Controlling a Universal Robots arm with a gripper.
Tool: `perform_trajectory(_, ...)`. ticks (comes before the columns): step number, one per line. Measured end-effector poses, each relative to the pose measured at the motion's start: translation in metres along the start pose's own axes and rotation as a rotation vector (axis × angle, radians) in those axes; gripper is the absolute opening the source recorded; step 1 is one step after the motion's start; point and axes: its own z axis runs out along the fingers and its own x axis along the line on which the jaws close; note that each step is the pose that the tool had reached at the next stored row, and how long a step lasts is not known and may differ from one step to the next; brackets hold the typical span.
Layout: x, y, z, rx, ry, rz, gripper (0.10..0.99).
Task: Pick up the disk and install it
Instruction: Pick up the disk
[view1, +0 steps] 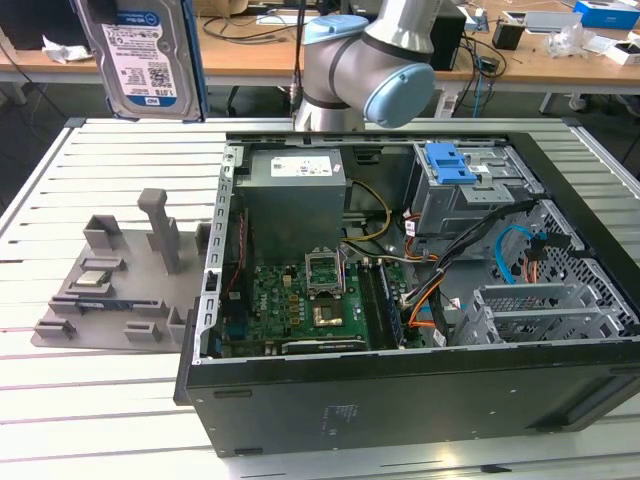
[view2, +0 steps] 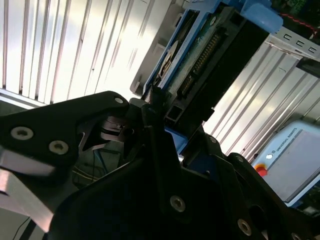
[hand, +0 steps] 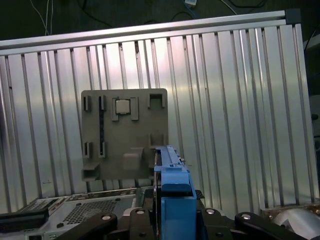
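The disk (view1: 140, 55) hangs high above the slatted surface (view1: 100, 400). The fingers (view2: 155, 135) appear to pinch its blue-railed sides.

Honestly most of it was metal. The ribbed silver aluminium table (view1: 100, 400) looked brushed and threw back a lot of light. The flat rectangular silver-metal disk (view1: 140, 50) had a glossy white-and-blue paper label, and its blue plastic rail (hand: 175, 182) looked smooth. The flat grey plastic tray (view1: 75, 325) was dead matt, while the small square silver chip (hand: 123, 106) on it was shiny. The big black sheet-metal computer case (view1: 400, 400) had a matt painted finish. The silver metal robot arm (view1: 398, 92) had smooth pale blue plastic caps. The long desk (view1: 260, 55) behind looked like light wood.
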Motion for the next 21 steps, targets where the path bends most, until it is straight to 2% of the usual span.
perform_trajectory(5, -0.0015, -0.0129, -0.0002, 0.000, 0.0001, 0.000, 0.369)
perform_trajectory(7, -0.0024, -0.0208, -0.0002, 0.000, 0.0001, 0.000, 0.369)
perform_trajectory(21, -0.0060, -0.0507, -0.0005, 0.000, 0.0001, 0.000, 0.369)
